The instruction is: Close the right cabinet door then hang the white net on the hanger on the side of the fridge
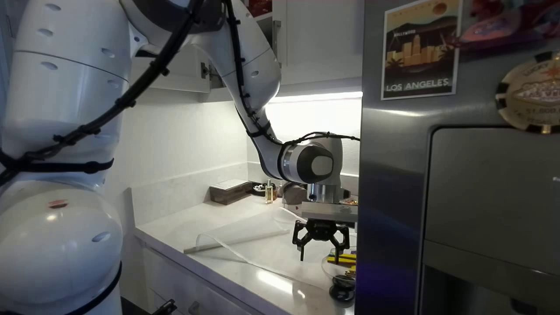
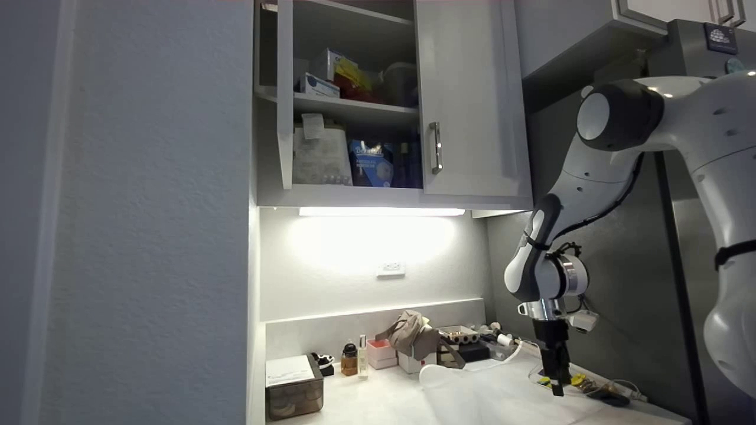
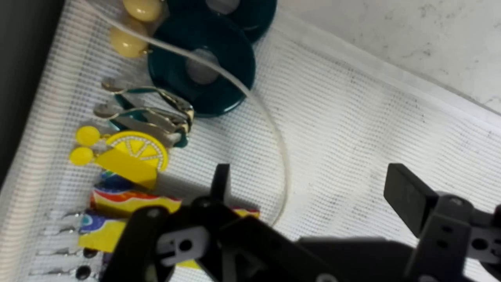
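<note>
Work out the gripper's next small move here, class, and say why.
Probably lower the open gripper a little towards the white net. The right cabinet door looks shut, the net lies spread on the counter, and in the wrist view the jaws stand wide and hold nothing, a pale cord showing between them.

In an exterior view, a picture card (image 1: 421, 52) near the left edge of the fridge (image 1: 393, 183) reads small "HOLLYWOOD" toward its own left edge and large "LOS ANGELES" along its bottom edge. A round magnet (image 1: 533, 94) nearby says "LUCKY" and a cut-off "LAS VE". Above the bottom edge of the cabinet (image 2: 354, 196), a blue pack (image 2: 371, 165) begins "Be", the rest blurred.
</note>
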